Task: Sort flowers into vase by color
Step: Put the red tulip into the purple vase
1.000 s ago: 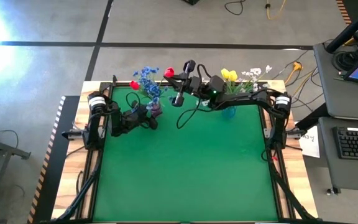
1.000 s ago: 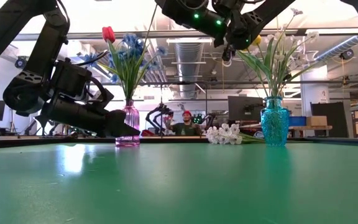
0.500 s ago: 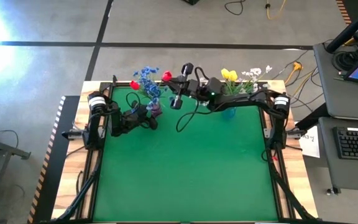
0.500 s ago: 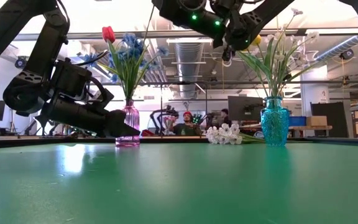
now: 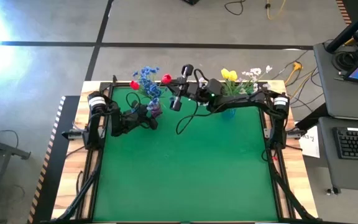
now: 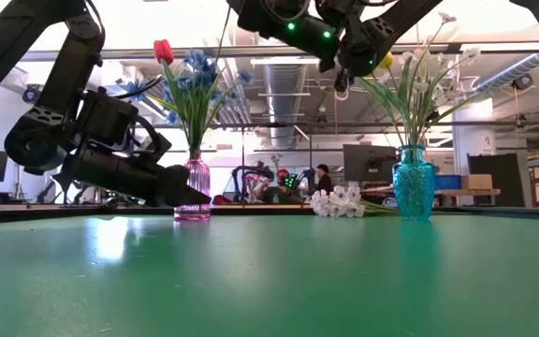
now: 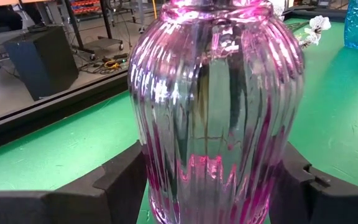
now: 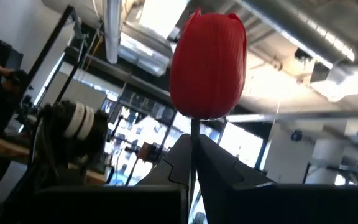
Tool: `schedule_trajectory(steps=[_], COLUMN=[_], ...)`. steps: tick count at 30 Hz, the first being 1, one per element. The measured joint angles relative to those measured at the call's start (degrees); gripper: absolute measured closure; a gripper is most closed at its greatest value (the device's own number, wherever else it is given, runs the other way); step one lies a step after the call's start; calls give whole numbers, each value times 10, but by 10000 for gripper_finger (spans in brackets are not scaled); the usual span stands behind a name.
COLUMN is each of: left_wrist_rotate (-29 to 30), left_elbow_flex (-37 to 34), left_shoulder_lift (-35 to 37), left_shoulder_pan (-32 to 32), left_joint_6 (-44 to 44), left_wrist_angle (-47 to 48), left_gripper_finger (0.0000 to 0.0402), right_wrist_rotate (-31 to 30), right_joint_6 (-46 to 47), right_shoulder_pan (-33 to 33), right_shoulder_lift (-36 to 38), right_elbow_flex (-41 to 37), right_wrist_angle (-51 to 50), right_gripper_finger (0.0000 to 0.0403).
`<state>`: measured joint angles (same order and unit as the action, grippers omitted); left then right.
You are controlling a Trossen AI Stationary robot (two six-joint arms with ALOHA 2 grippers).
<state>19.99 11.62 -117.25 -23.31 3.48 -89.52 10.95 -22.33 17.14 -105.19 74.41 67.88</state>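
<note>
A ribbed pink glass vase stands on its base near the table's far edge, left of centre. It holds blue flower clusters and one red tulip. My left gripper is shut on this vase, low by the mat. My right gripper is high up just right of that bouquet, shut on a second red tulip. A teal vase to the right holds yellow tulips and white blossoms. My left gripper has the pink vase's belly between its two fingers, one on each side, coming level from the table's left. The vase stands upright on the mat. My right gripper pinches the red tulip's thin stem just below the bloom. The flower is lifted clear above the table, and the bloom stands out beyond the fingertips.
A spray of white blossoms lies on the green mat between the two vases, near the far edge. Cables hang below my right arm. The near and middle mat is bare green. People show in the room beyond the table.
My right gripper has carried the red tulip a little toward the table's near side. My left gripper and the pink vase have kept still.
</note>
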Motion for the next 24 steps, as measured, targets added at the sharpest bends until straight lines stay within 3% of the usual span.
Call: schedule_trajectory(steps=[10,17,24], left_wrist_rotate=[0,0,0], left_elbow_flex=[0,0,0], left_shoulder_lift=[0,0,0], left_shoulder_pan=[0,0,0], left_joint_6=[0,0,0], left_wrist_angle=[0,0,0], left_gripper_finger=[157,157,157], right_wrist_rotate=[-6,-31,-40], right_joint_6=[-22,15,54], right_shoulder_pan=[-6,-6,-2], right_shoulder_lift=[-13,-44,-32], right_elbow_flex=[0,0,1], right_wrist_angle=[71,110,82], right_gripper_finger=[391,393,393])
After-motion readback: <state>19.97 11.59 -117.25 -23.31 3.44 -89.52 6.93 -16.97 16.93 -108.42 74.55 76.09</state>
